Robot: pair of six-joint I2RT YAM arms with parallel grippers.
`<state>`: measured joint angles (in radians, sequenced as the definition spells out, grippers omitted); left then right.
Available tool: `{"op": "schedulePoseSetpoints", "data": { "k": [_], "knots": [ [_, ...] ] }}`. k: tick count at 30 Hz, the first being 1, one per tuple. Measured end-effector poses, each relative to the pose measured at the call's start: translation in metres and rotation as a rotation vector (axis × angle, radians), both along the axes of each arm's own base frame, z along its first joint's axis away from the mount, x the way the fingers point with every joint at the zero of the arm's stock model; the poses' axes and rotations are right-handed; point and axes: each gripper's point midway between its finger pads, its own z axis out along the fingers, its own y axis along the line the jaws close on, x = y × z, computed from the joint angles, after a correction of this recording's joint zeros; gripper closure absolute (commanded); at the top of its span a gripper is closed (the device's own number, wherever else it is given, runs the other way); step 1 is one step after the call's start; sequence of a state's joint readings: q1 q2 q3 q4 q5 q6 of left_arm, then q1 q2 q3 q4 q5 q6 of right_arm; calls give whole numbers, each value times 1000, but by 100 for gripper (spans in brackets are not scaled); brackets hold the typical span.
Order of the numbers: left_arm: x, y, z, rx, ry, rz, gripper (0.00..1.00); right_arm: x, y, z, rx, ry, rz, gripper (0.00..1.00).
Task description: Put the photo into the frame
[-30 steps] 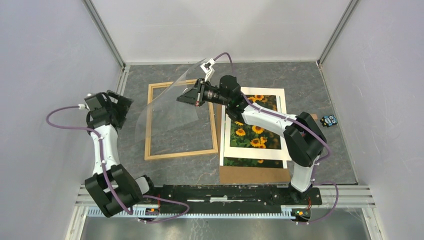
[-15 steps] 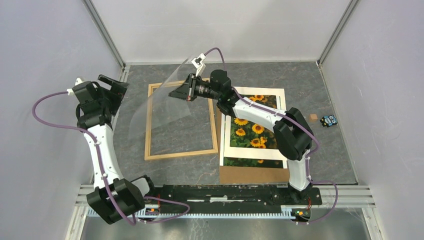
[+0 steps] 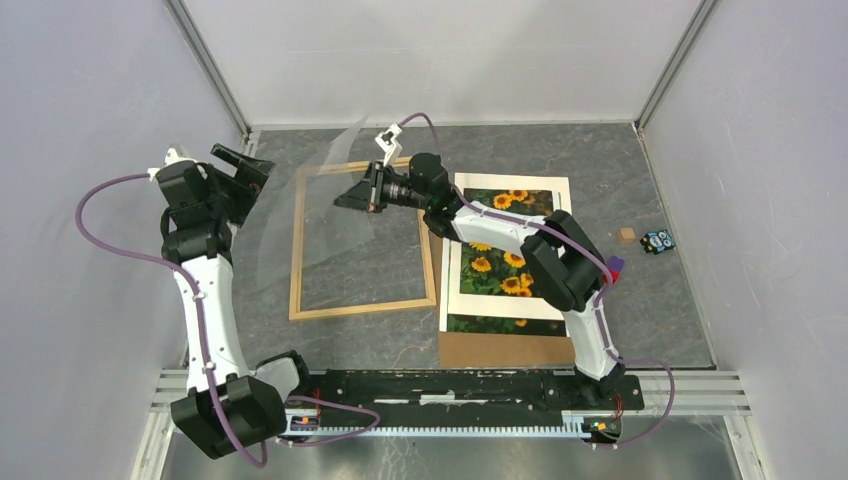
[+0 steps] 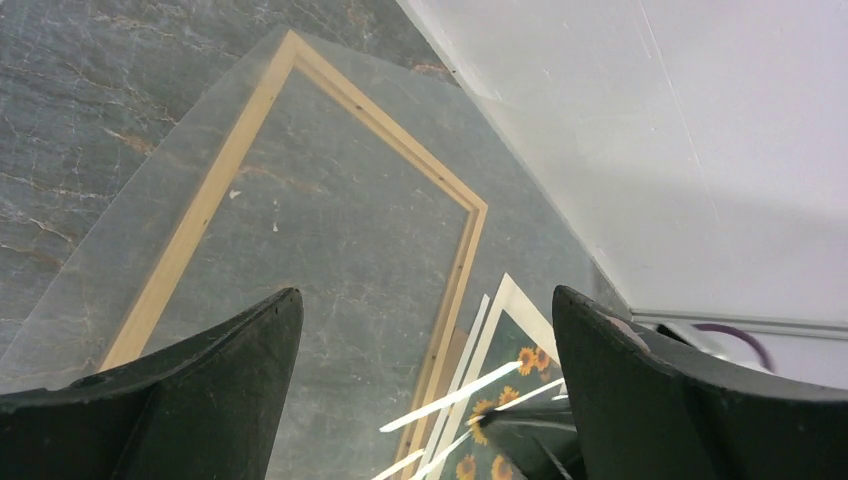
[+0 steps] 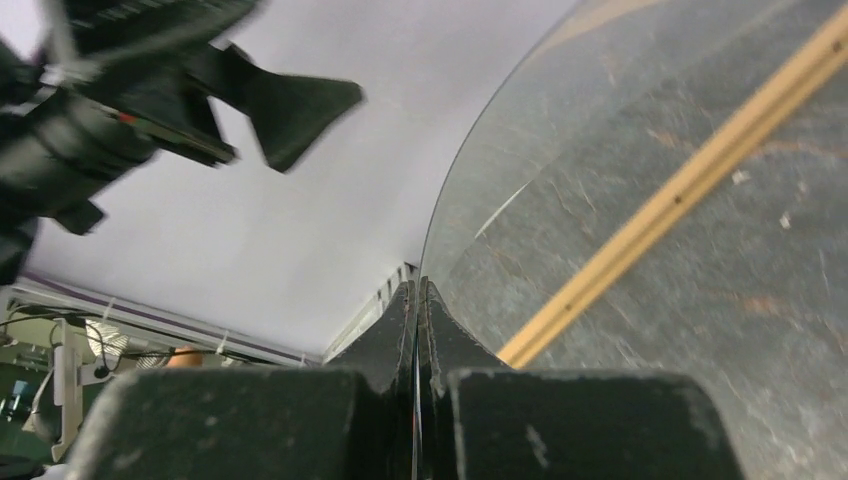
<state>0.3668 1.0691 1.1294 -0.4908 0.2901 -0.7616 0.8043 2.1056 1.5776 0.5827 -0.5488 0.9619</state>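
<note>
1. Currently the right gripper has its fingers pinched together on a clear plastic sheet. In the right wrist view, the sheet's thin edge runs straight between the two pads.
2. The clear plastic sheet is held off the table, tilted and slightly bowed, above the far-left part of the frame. The right wrist view shows one wooden strip of the frame through the sheet, with the sheet's curved edge against the pale wall.
3. The left gripper has its fingers spread wide with nothing between them. It hovers at the far-left side of the sheet; whether it touches the sheet cannot be told.
4. In the left wrist view the gripper looks down through the sheet onto the frame.
5. The frame lies flat on the grey marbled table, left of centre. Bare table surface shows in its opening.
6. The photo lies flat just beside the frame's right strip, partly under the right arm, and it is not in the frame. A white mat borders it, and a brown board sticks out at its near edge.
7. A small brown cube and a small blue-black object sit near the right wall, well apart from the frame.
</note>
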Motion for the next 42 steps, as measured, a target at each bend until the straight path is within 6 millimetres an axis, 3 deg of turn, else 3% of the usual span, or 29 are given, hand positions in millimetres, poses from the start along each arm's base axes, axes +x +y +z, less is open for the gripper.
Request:
{"op": "schedulePoseSetpoints", "data": {
  "k": [3, 15, 27, 42],
  "knots": [
    [-1, -2, 2, 5, -11, -5, 0, -4, -4, -32, -42, 54, -1, 100],
    [0, -13, -14, 19, 16, -40, 0, -21, -38, -122, -156, 165, -78, 100],
    [6, -18, -53, 50, 91, -86, 0, -28, -73, -140, -195, 191, -192, 100],
    [18, -14, -77, 73, 133, -102, 0, -28, -91, -166, -239, 227, -273, 100]
  ]
}}
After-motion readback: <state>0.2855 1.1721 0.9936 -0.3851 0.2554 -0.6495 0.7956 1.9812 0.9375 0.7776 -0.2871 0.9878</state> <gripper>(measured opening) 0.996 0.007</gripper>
